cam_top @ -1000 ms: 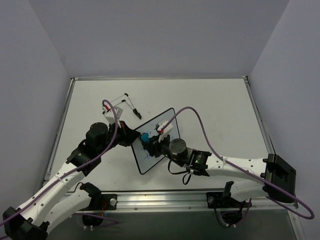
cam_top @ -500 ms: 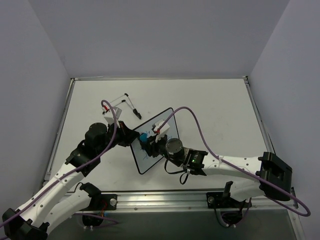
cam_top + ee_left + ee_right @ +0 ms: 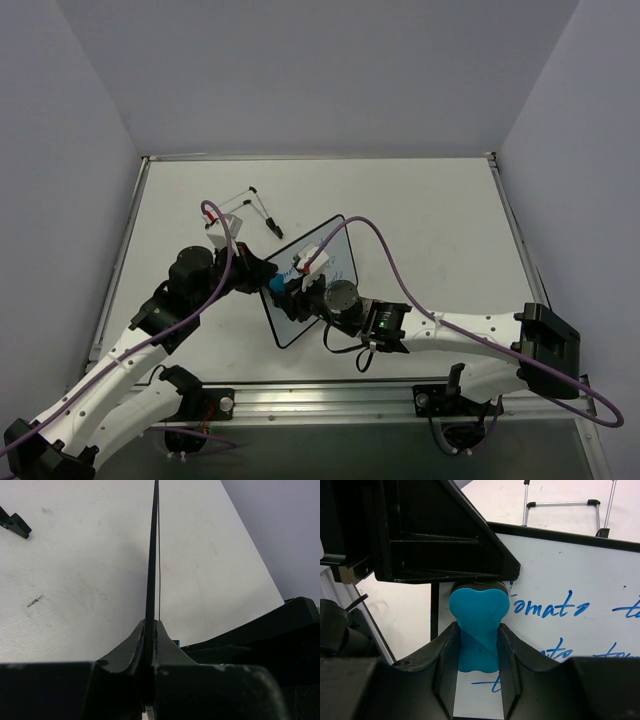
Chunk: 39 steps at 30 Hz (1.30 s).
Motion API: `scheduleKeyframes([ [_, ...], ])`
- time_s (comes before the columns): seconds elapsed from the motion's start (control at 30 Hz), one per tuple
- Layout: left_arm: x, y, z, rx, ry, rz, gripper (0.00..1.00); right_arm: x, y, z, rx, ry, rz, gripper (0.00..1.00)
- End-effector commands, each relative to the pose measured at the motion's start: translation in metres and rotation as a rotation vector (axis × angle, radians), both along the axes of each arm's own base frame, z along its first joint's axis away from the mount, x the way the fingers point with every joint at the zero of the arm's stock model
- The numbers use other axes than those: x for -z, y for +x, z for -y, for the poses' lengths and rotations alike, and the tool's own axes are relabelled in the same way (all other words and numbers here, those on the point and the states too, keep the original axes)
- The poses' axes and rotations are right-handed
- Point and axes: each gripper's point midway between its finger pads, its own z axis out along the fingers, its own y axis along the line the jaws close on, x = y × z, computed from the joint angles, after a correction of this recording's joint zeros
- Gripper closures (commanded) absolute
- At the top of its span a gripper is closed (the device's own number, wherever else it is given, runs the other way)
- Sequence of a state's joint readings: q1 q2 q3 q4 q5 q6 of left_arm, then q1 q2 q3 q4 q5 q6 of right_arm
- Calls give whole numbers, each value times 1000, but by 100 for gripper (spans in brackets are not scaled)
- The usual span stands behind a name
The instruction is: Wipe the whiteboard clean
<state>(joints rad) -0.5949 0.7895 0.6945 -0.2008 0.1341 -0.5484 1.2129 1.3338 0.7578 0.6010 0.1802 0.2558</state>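
Barely started imo: left claw (image 3: 151,632) pinching the whiteboard (image 3: 580,575) by its edge, right claw (image 3: 479,645) clamping the blue eraser (image 3: 479,610), blue writing (image 3: 547,607) mostly unwiped, though the top view's fuzzy.

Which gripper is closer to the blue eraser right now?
Right. The right gripper is shut on the eraser; the left gripper clamps the whiteboard edge just beside it.

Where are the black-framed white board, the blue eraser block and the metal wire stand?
black-framed white board (image 3: 580,572): right wrist view, bare white face above the writing.
blue eraser block (image 3: 479,625): right wrist view, middle of its body.
metal wire stand (image 3: 562,503): right wrist view, horizontal crossbar.
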Motion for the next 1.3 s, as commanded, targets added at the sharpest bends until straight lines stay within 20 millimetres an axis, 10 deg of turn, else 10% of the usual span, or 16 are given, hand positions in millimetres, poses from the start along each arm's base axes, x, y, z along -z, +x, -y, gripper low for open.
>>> scheduleKeyframes([
  [0.0, -4, -16, 11, 92, -4, -18, 98, -9, -6, -13, -45, 17, 5, 96],
  [0.5, -5, -22, 19, 143, -24, -26, 98, 26, 108, 42, 150, 78, -91, 99],
  [1.0, -13, -27, 12, 138, -7, -9, 98, 16, 89, 18, 76, 147, -64, 100],
  [1.27, -16, -27, 24, 183, -20, -46, 98, 7, 130, 48, 223, 205, -73, 100],
])
